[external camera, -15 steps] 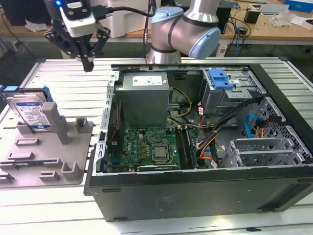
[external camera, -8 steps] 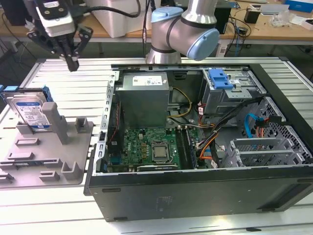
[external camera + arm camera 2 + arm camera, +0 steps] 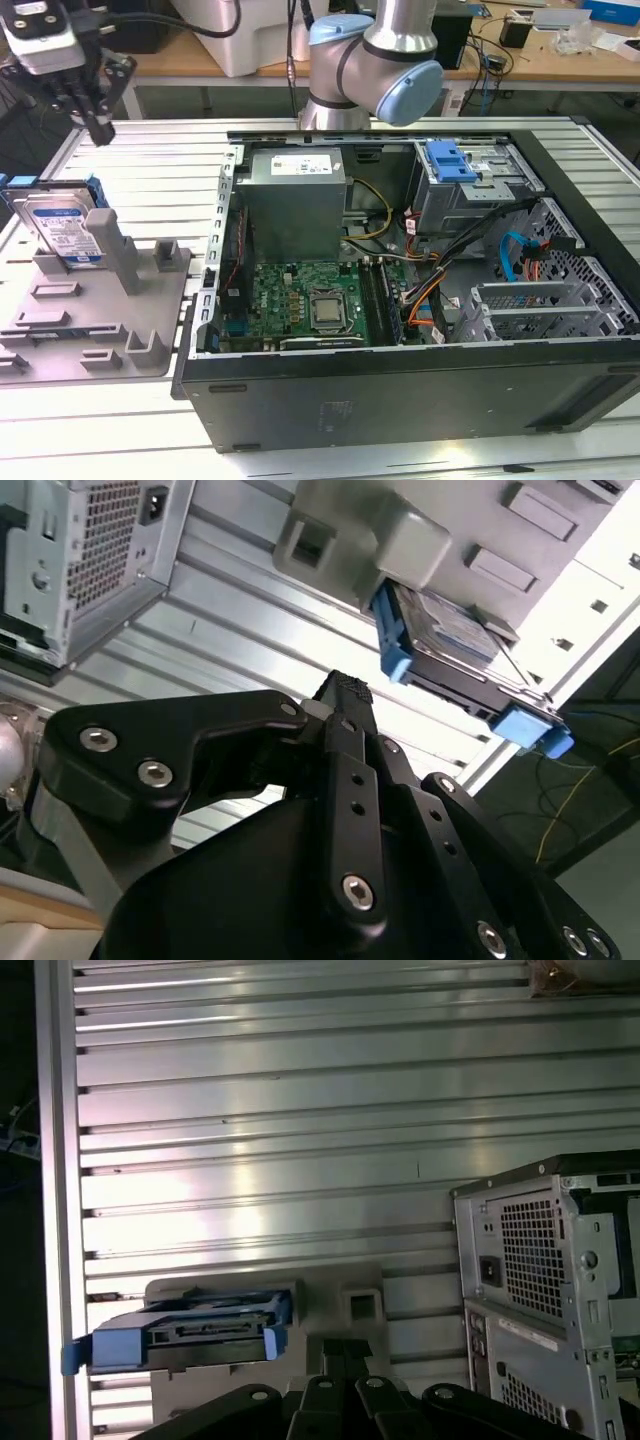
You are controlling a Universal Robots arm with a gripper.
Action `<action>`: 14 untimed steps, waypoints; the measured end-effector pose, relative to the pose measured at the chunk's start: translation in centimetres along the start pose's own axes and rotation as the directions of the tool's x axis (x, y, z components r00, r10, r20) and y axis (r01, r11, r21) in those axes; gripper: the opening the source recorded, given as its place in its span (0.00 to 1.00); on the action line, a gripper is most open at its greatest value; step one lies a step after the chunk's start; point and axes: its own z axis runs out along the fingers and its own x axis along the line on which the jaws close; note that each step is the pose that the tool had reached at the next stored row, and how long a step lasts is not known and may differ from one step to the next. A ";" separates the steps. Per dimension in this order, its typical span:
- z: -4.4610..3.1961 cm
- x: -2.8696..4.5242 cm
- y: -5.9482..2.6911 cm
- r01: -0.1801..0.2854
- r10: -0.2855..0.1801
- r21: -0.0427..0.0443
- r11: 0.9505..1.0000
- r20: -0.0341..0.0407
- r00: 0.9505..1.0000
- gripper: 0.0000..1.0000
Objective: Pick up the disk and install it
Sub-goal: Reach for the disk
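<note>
The disk (image 3: 60, 225) is stood upright in the grey holder (image 3: 120, 320), presumably exposing its edges for gripping, while the closed, empty hand (image 3: 102, 135) is poised nearby.

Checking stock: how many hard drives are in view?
1. The silver rectangular hard drive with blue plastic rails stands in the grey plastic fixture at the exterior view's left; the computer's grey metal cage may hide more.

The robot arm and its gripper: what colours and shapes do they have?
The arm has round silver-grey joints with light blue caps. The gripper is black, built from flat angular links with silver screw heads.
</note>
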 end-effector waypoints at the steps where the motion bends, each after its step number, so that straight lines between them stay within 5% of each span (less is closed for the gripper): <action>1: 0.00 0.43 -0.02 0.000 0.000 0.000 1.000 0.000 1.000 0.11; 8: -0.05 4.42 -0.19 0.000 0.000 0.000 1.000 -0.001 1.000 0.11; 14: -0.09 6.81 -0.29 0.000 0.000 0.000 1.000 -0.003 1.000 0.11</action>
